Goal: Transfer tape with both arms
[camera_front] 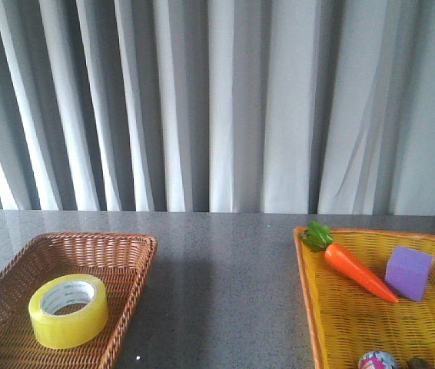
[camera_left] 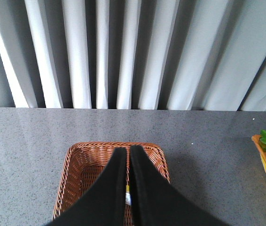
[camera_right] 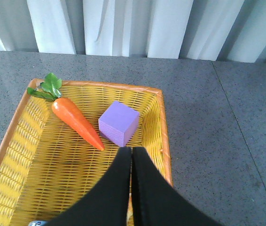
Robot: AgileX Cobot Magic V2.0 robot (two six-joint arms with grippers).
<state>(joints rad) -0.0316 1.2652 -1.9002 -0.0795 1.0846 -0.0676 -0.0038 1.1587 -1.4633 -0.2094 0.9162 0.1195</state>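
Note:
The yellow tape roll (camera_front: 68, 309) with its white printed core lies flat in the brown wicker basket (camera_front: 129, 257) at the front left. Neither arm shows in the front view. In the left wrist view my left gripper (camera_left: 128, 149) is shut and empty, hanging above the brown basket (camera_left: 79, 160); a sliver of the tape (camera_left: 128, 197) shows through the thin gap between the fingers. In the right wrist view my right gripper (camera_right: 131, 150) is shut and empty above the yellow basket (camera_right: 160, 117).
The yellow basket (camera_front: 321, 307) at the right holds an orange toy carrot (camera_front: 356, 269), a purple block (camera_front: 408, 273) and a small colourful ball (camera_front: 376, 360). The carrot (camera_right: 74, 118) and block (camera_right: 118, 123) lie just beyond my right fingertips. Grey curtains hang behind the grey table (camera_front: 225, 284).

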